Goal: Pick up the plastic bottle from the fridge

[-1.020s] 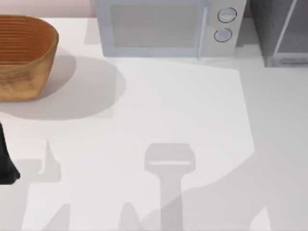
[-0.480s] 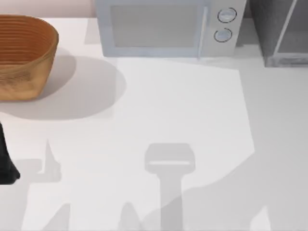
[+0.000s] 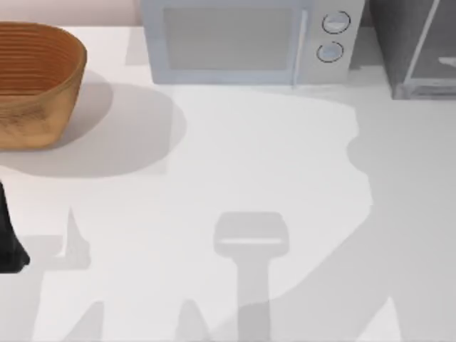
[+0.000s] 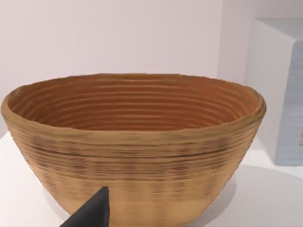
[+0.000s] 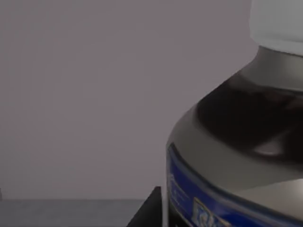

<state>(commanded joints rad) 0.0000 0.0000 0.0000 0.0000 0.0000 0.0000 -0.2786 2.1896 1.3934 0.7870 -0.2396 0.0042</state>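
The bottle (image 5: 236, 156) shows close up in the right wrist view: a rounded, glossy, dark translucent body with a grey sheen on its shoulder, narrowing up to a smooth white cap (image 5: 279, 23), and a blue printed label band low on the body. It stands upright, long axis vertical, cap up, against a plain dull grey wall with a darker floor below. A dark pointed fingertip (image 5: 149, 210) of the right gripper lies just beside the bottle's lower body; whether it touches, and how wide the jaws stand, cannot be told.

From above, the fridge (image 3: 417, 50) is a dark grey, speckled box at the far right of the table, with a pale panel and a light frame. Left of it at the far edge stands a light grey microwave (image 3: 246, 43), boxy and smooth, with a glassy door and two round dials on its right side. At the far left sits a basket (image 3: 35, 82), an oval bowl of brown coiled ribs, wider at the rim than at the foot; the left wrist view faces its ribbed wall. The table (image 3: 235, 164) is flat, matt white.

The left arm (image 3: 8, 239) is parked at the near left edge, a black shape. One dark fingertip (image 4: 92, 213) of the left gripper shows before the basket; its opening cannot be told.
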